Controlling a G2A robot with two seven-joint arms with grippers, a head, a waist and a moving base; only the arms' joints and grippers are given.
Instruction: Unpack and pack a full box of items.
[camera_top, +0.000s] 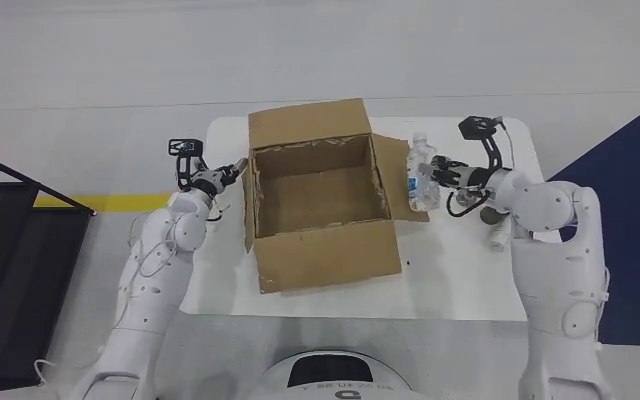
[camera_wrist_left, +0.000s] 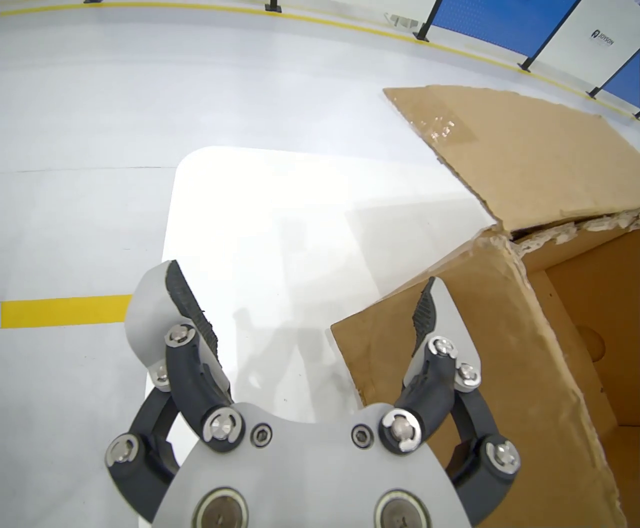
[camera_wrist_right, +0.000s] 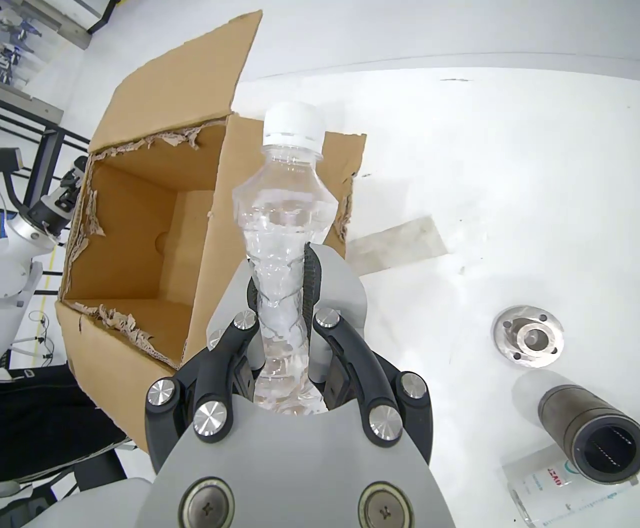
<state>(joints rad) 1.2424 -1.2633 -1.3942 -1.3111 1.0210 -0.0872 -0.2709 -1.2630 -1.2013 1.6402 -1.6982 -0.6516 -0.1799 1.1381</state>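
Observation:
An open cardboard box stands in the middle of the white table, its inside bare. My right gripper is shut on a clear plastic water bottle with a white cap, held just outside the box's right flap. In the right wrist view the bottle rises between the gripper's pads, with the box beyond it. My left gripper is open at the box's left wall; in the left wrist view its fingers straddle the edge of the side flap.
A metal flange, a dark metal cylinder and a clear labelled item lie on the table to the right of the box, near my right arm. A black frame stands off the table's left side.

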